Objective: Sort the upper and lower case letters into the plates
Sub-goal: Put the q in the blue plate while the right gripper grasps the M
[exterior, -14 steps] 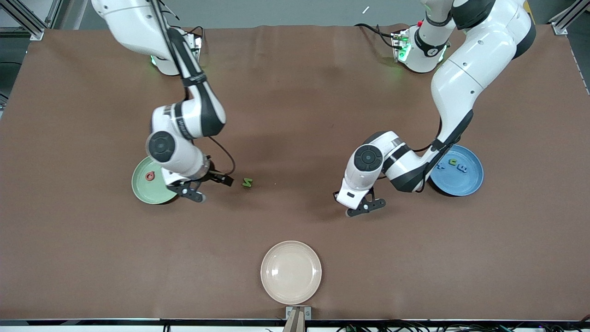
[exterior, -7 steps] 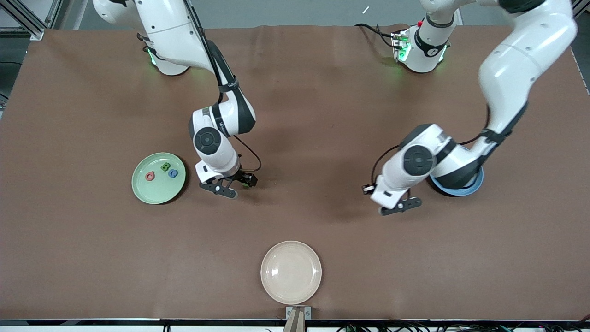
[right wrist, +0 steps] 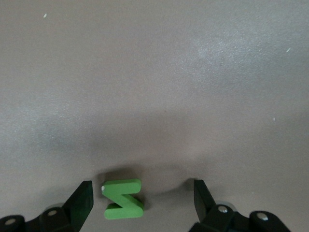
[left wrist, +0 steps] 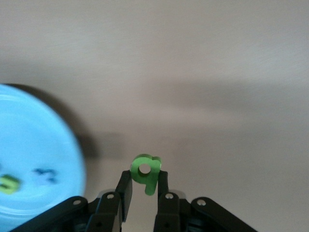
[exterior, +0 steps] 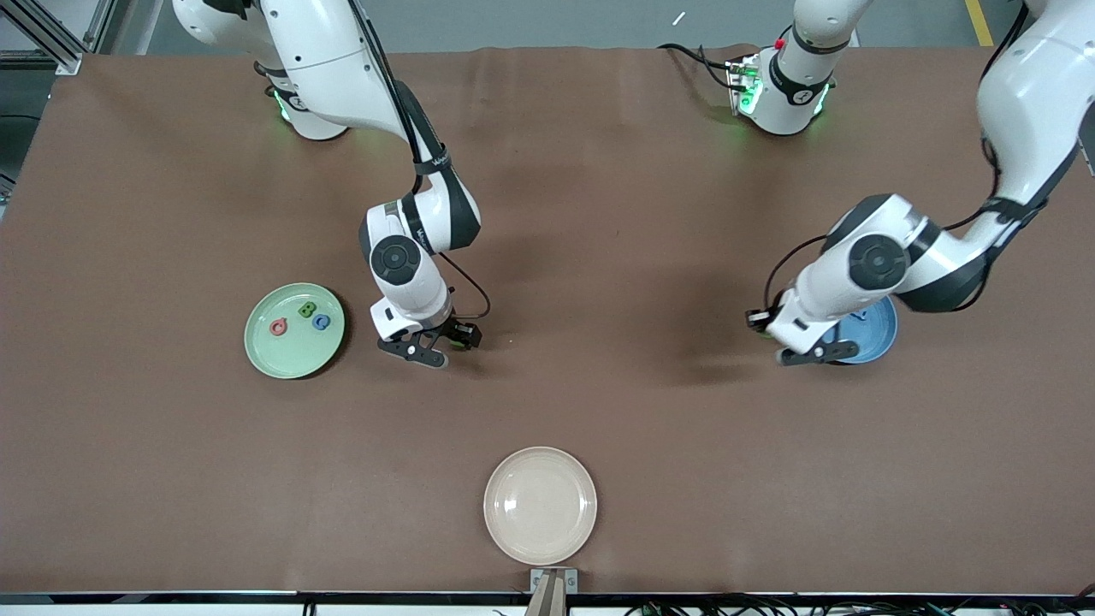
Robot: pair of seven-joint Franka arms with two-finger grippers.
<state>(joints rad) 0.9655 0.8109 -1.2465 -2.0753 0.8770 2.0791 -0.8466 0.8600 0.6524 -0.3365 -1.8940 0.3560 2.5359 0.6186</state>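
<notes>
- A round cream-beige plate (exterior: pixel 540 505) sits nearest the front camera, at the middle of the brown cloth-covered desk (exterior: pixel 171 445), with nothing on it.
- The right gripper (exterior: pixel 436 346) is low over the desk, between the pale green plate and the middle of the desk. Its jaws stand wide, and a chunky green Z-shaped toy letter (right wrist: pixel 123 198) lies flat on the desk between them, closer to one finger (right wrist: pixel 79 203) than the other and touching neither. In the front view the gripper hides this letter.
- The left gripper (exterior: pixel 813 352) is over the desk just beside the rim of the bright blue round plate (exterior: pixel 873 329), toward the middle of the desk. Its jaws are closed on a small green lower-case toy letter with a round hole and a tail (left wrist: pixel 145 172), pinched across the round part between the fingertips (left wrist: pixel 126 188).
- The blue plate, at the left arm's end of the desk, is mostly covered by the left arm in the front view. The left wrist view shows a blurred green piece (left wrist: pixel 8 183) and a blurred blue piece (left wrist: pixel 46 176) in it; their shapes cannot be read.
- The pale green round plate (exterior: pixel 265 351), at the right arm's end, holds three tiny letters close together: one pink (exterior: pixel 279 326), one green (exterior: pixel 306 310), one blue (exterior: pixel 321 322).
</notes>
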